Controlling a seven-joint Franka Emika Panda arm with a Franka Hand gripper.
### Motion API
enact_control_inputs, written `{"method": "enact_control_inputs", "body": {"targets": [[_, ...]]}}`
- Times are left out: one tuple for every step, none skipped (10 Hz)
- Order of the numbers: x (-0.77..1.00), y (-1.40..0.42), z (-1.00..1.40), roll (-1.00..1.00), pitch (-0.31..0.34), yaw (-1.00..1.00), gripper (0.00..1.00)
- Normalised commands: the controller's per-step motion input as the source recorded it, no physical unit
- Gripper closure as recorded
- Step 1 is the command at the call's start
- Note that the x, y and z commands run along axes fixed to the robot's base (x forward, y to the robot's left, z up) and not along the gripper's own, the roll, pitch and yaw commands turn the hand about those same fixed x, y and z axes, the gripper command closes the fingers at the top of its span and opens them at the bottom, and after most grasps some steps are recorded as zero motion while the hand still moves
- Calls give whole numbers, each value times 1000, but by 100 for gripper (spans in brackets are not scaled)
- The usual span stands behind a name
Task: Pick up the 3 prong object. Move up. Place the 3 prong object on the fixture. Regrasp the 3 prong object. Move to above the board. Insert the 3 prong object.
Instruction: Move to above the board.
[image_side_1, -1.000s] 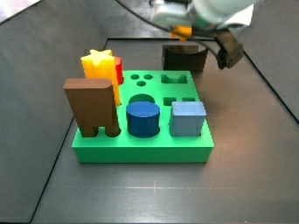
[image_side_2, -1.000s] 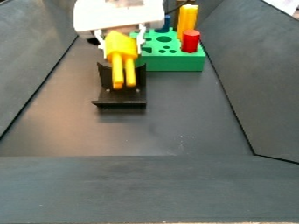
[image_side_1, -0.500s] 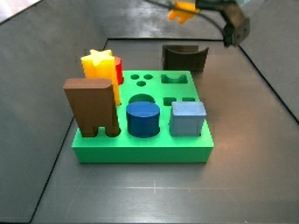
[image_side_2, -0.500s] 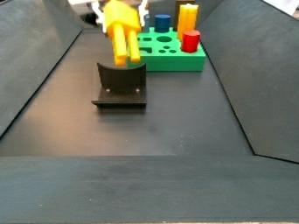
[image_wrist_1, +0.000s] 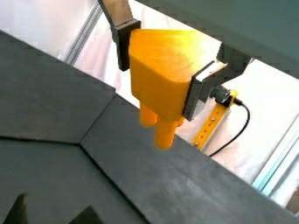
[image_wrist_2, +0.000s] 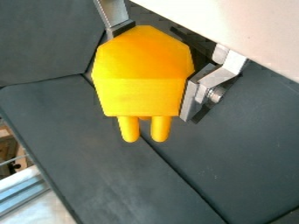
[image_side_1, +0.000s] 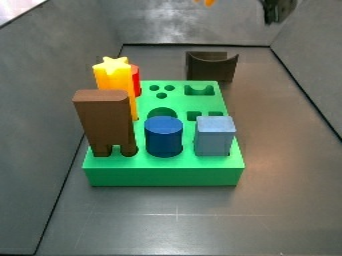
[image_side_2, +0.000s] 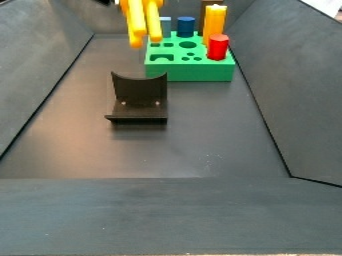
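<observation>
Clamping the 3 prong object (image_wrist_2: 142, 74) by its flat sides, the gripper (image_wrist_1: 170, 66) is seen in both wrist views with both pads pressed on the block, prongs pointing down. The piece is judged light, rigid, smooth plastic; slip is possible, so the flat body faces are the preferred hold. In a side view the object (image_side_2: 139, 20) hangs high above the fixture (image_side_2: 138, 98), left of the board (image_side_2: 194, 62).
</observation>
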Motion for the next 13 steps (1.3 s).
{"method": "enact_control_inputs", "body": {"targets": [[-106, 11, 1000, -48, -64, -49, 100], [-104, 12, 926, -57, -47, -62, 100], [-90, 11, 768, -62, -32, -68, 100], [-71, 8, 550, -70, -12, -67, 100], [-62, 8, 382, -73, 5, -65, 100], [-57, 7, 213, -76, 23, -57, 100], [-378, -1000, 216, -1000, -89, -50, 100], [-376, -1000, 206, -1000, -93, -45, 100], [-401, -1000, 221, -1000, -101, -44, 100], [-416, -1000, 214, -1000, -107, -51, 100], [-427, -1000, 217, -1000, -114, -57, 100], [-454, -1000, 223, -1000, -124, -66, 100], [-479, -1000, 229, -1000, -128, -71, 100]]}}
